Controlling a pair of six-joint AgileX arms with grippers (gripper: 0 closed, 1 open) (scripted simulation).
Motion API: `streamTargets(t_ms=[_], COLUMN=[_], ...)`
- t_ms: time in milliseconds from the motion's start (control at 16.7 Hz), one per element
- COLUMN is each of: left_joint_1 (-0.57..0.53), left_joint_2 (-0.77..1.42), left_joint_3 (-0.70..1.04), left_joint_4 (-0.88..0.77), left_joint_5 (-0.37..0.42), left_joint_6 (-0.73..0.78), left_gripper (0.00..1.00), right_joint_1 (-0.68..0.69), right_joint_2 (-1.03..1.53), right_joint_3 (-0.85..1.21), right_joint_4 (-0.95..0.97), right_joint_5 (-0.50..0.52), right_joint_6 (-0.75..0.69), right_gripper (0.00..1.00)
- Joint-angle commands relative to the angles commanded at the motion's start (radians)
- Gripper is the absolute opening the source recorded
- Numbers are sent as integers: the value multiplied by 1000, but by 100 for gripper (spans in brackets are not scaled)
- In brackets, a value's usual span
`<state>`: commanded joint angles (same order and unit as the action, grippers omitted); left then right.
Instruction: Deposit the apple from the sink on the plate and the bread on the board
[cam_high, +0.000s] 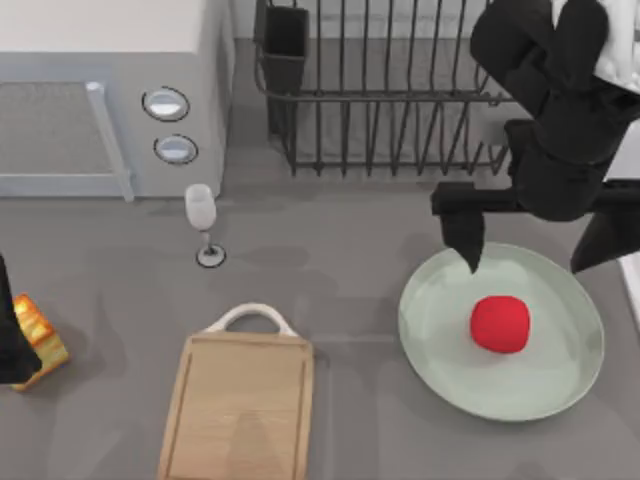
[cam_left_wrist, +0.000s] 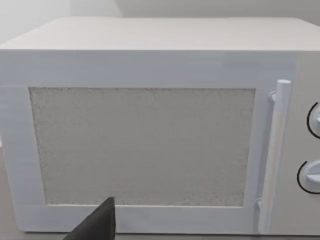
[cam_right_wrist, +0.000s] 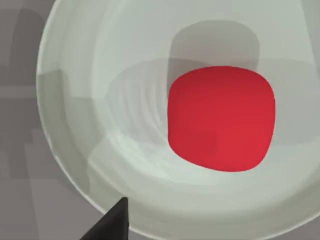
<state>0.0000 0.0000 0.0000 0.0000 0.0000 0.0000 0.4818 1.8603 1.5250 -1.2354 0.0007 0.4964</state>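
One apple lies on the plate at the right of the bench, at about the plate's centre. The right end effector hangs above the plate's far rim, fingers spread wide, holding nothing. The bread sits at the bench's left edge, touching the left end effector; whether those fingers clamp it cannot be told. The board lies bare between bread and plate, handle toward the microwave.

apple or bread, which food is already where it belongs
The apple: it lies on the plate. The bread sits at the table's left edge, off the board.
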Motion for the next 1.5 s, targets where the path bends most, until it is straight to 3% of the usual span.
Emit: streamTargets(t_ms=[420,720,1500], left_joint_1=[0,0,0], left_joint_2=[0,0,0], left_joint_3=[0,0,0], left_joint_4=[0,0,0], left_joint_5=[0,0,0], left_joint_6=[0,0,0], left_gripper=[100,100,100], right_joint_1=[-5,-59,-366], right_joint_2=[-7,-196,-1500], right_joint_3=[-8,-177,-1183], right_joint_4=[7,147,939], right_joint_5=[0,0,0], right_joint_6=[-3,-59,-377], right_gripper=[100,100,100])
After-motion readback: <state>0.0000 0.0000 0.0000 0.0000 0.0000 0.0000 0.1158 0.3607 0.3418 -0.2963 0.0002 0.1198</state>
